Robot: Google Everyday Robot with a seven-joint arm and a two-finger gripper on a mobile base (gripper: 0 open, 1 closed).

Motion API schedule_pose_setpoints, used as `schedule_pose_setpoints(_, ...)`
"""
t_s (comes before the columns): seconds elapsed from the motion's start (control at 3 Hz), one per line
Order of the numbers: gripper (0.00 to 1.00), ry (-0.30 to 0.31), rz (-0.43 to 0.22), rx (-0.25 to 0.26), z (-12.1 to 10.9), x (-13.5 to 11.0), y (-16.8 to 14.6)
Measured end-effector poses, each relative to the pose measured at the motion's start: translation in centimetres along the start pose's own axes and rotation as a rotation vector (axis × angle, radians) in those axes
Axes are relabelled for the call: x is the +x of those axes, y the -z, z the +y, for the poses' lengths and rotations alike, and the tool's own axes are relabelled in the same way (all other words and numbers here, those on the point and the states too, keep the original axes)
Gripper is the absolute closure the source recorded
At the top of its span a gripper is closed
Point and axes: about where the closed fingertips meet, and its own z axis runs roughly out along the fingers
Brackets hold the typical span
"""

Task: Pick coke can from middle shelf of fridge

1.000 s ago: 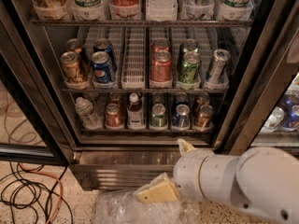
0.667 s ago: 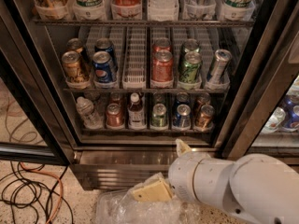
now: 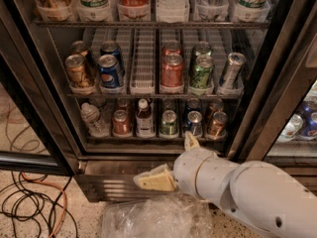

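The fridge (image 3: 44, 98) stands open in front of me. On its middle shelf (image 3: 148, 96) a red coke can (image 3: 172, 71) stands upright at the front of a lane, with a second red can (image 3: 172, 48) behind it. My gripper (image 3: 172, 160) is below the shelves, in front of the fridge's steel base, well under the coke can. Its two pale fingers (image 3: 154, 179) are spread apart, holding nothing. The white arm comes in from the lower right.
A blue Pepsi can (image 3: 110, 72) and a brown can (image 3: 78, 72) stand left of an empty lane (image 3: 143, 58). A green can (image 3: 201, 72) and a silver can (image 3: 231, 71) stand right of the coke. Bottles and cans fill the lower shelf (image 3: 148, 125). Crumpled clear plastic (image 3: 153, 217) and cables (image 3: 29, 202) lie on the floor.
The gripper and arm have moved a little left, closer to the lower shelf. The cans have not moved.
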Motion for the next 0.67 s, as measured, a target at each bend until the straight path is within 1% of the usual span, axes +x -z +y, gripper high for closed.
schedule_pose_setpoints(0.33, 0.0, 0.062, -0.083, 0.13, -4.3, -2.3, -1.3)
schedule_pose_setpoints(0.67, 0.0, 0.059, -0.096, 0.209, -6.3, -2.6, -1.0)
